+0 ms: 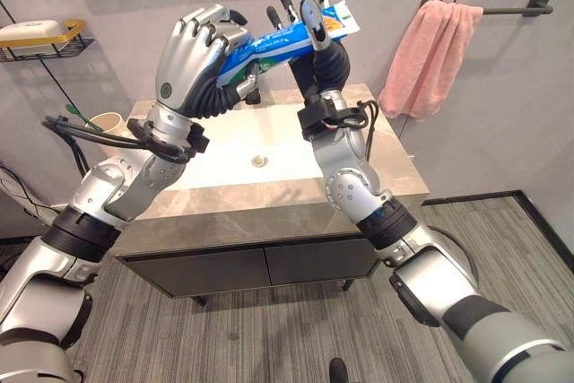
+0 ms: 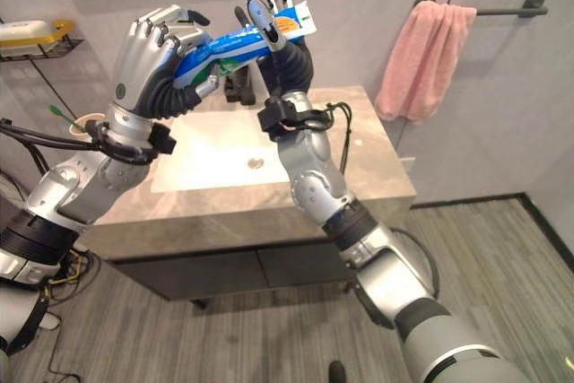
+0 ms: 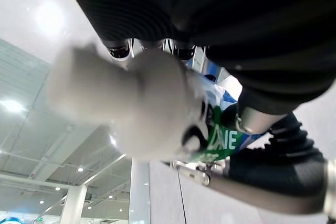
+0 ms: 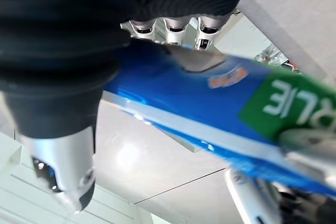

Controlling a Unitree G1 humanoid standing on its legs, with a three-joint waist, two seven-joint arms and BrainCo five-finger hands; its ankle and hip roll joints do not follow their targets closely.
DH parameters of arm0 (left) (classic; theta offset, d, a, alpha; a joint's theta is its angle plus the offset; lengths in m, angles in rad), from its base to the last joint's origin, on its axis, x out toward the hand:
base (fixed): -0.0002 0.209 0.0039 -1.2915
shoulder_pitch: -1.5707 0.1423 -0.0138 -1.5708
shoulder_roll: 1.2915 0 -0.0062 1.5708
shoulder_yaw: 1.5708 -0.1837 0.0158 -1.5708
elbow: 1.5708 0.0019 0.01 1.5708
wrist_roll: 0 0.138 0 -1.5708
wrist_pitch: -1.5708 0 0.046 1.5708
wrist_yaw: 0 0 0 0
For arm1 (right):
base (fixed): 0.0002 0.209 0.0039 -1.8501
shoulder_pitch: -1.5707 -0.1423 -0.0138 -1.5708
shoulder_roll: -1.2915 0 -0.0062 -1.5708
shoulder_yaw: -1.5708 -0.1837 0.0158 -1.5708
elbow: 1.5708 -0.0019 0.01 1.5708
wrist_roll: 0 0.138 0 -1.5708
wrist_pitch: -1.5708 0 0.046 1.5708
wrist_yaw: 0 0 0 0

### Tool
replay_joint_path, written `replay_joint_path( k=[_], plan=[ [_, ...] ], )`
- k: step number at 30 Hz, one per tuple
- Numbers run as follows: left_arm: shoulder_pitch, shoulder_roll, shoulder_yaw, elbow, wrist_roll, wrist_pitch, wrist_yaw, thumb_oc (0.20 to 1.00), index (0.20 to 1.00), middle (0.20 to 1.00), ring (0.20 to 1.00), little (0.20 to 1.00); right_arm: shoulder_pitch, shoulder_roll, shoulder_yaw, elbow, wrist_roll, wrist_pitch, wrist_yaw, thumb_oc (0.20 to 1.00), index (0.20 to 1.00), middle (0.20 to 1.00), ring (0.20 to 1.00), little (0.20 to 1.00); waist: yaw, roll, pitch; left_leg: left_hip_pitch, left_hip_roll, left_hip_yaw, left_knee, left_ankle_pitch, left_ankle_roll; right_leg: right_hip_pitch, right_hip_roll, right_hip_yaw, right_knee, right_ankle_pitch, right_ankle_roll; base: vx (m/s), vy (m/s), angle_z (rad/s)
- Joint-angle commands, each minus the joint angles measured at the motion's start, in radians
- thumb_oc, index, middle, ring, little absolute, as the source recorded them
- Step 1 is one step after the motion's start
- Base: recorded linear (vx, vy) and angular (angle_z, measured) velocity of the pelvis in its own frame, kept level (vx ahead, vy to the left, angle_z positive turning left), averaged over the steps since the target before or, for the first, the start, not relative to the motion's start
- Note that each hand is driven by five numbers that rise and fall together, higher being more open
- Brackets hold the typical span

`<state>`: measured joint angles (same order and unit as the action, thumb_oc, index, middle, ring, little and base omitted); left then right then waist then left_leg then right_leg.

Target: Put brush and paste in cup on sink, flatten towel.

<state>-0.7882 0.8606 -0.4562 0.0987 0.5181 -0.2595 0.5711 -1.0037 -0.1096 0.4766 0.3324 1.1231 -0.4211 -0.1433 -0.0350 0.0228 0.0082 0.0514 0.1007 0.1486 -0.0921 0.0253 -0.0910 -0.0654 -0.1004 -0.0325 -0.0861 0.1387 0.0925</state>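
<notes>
A cup with a green-handled brush stands at the vanity's left rear corner. Above the basin, the left hand curls around the blue toothpaste tube; the right hand is open at its far end. A pink towel hangs bunched on the wall bar.

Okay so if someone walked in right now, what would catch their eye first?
Probably the blue toothpaste tube, held up in the air above the sink by the left hand, curled round one end, with the right hand open at the other. After that, the pink towel hanging bunched on the wall bar at the right.
</notes>
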Motion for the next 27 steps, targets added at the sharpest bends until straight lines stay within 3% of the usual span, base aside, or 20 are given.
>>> replay_joint_path(
  k=[1, 2, 3, 5, 6, 21, 23, 24, 27],
  plan=[
    [-0.064, 0.059, 0.045, -0.008, -0.051, -0.006, 0.017, 0.200, 0.200, 0.200, 0.200, 0.200, -0.146, 0.035, -0.076, -0.015, -0.051, -0.078, -0.006, 1.000, 1.000, 1.000, 1.000, 1.000, 0.019, -0.053, -0.010, 0.061, 0.016, -0.001, 0.005, -0.057, -0.006, 0.076, -0.094, -0.029, -0.001, -0.037, 0.066, 0.00, 0.000, 0.00],
    [-0.068, 0.052, 0.043, -0.005, -0.052, -0.007, 0.018, 0.200, 0.200, 0.200, 0.200, 0.200, -0.146, 0.041, -0.073, -0.021, -0.049, -0.079, -0.002, 0.896, 0.896, 0.896, 0.896, 0.896, 0.020, -0.053, -0.010, 0.061, 0.016, -0.001, 0.005, -0.056, -0.006, 0.077, -0.093, -0.030, -0.001, -0.037, 0.066, 0.00, 0.000, 0.00],
    [-0.069, 0.048, 0.041, -0.005, -0.052, -0.006, 0.018, 0.200, 0.200, 0.200, 0.200, 0.200, -0.143, 0.043, -0.068, -0.023, -0.046, -0.078, 0.001, 0.893, 0.893, 0.893, 0.893, 0.893, 0.019, -0.053, -0.009, 0.061, 0.016, 0.000, 0.005, -0.056, -0.006, 0.077, -0.093, -0.031, -0.001, -0.037, 0.066, 0.00, 0.000, 0.00],
    [-0.068, 0.042, 0.039, -0.002, -0.054, -0.007, 0.018, 0.200, 0.200, 0.200, 0.200, 0.200, -0.139, 0.041, -0.059, -0.033, -0.042, -0.075, 0.006, 0.263, 0.263, 0.263, 0.263, 0.263, 0.018, -0.054, -0.011, 0.060, 0.018, -0.002, 0.005, -0.055, -0.007, 0.078, -0.093, -0.032, -0.001, -0.037, 0.065, 0.00, 0.000, 0.00],
    [-0.068, 0.039, 0.038, -0.001, -0.056, -0.007, 0.017, 0.200, 0.200, 0.200, 0.200, 0.200, -0.140, 0.042, -0.056, -0.033, -0.044, -0.074, 0.007, 0.200, 0.200, 0.200, 0.200, 0.200, 0.018, -0.054, -0.010, 0.060, 0.018, -0.003, 0.005, -0.055, -0.007, 0.079, -0.093, -0.032, -0.001, -0.038, 0.064, 0.00, 0.000, 0.00],
    [-0.079, -0.020, 0.048, -0.012, -0.076, 0.001, 0.027, 0.213, 0.213, 0.213, 0.213, 0.213, -0.096, 0.037, -0.052, -0.045, -0.054, -0.072, -0.005, 0.200, 0.200, 0.200, 0.200, 0.200, 0.012, -0.053, -0.013, 0.074, 0.024, -0.005, 0.005, -0.056, -0.006, 0.094, -0.084, -0.034, -0.001, -0.049, 0.056, 0.00, 0.000, 0.00],
    [-0.074, -0.028, 0.056, -0.011, -0.081, 0.005, 0.032, 0.561, 0.561, 0.561, 0.561, 0.561, -0.097, 0.038, -0.071, -0.051, -0.067, -0.085, -0.021, 0.200, 0.200, 0.200, 0.200, 0.200, 0.013, -0.052, -0.013, 0.074, 0.027, -0.008, 0.005, -0.056, -0.007, 0.098, -0.082, -0.037, -0.001, -0.051, 0.054, 0.00, 0.000, 0.00],
    [-0.070, -0.032, 0.062, -0.013, -0.079, 0.008, 0.037, 1.000, 1.000, 1.000, 1.000, 1.000, -0.093, 0.039, -0.082, -0.058, -0.076, -0.093, -0.032, 0.200, 0.200, 0.200, 0.200, 0.200, 0.014, -0.051, -0.013, 0.075, 0.027, -0.010, 0.005, -0.056, -0.007, 0.101, -0.081, -0.039, -0.001, -0.052, 0.053, 0.00, -0.028, 0.05],
    [-0.050, -0.052, 0.088, -0.028, -0.080, 0.017, 0.054, 1.000, 1.000, 1.000, 1.000, 1.000, -0.077, 0.056, -0.138, -0.079, -0.119, -0.130, -0.090, 0.200, 0.200, 0.200, 0.200, 0.200, 0.019, -0.046, -0.015, 0.078, 0.029, -0.019, 0.005, -0.055, -0.007, 0.113, -0.077, -0.046, -0.001, -0.060, 0.048, 0.01, -0.027, 0.14]
  ],
)
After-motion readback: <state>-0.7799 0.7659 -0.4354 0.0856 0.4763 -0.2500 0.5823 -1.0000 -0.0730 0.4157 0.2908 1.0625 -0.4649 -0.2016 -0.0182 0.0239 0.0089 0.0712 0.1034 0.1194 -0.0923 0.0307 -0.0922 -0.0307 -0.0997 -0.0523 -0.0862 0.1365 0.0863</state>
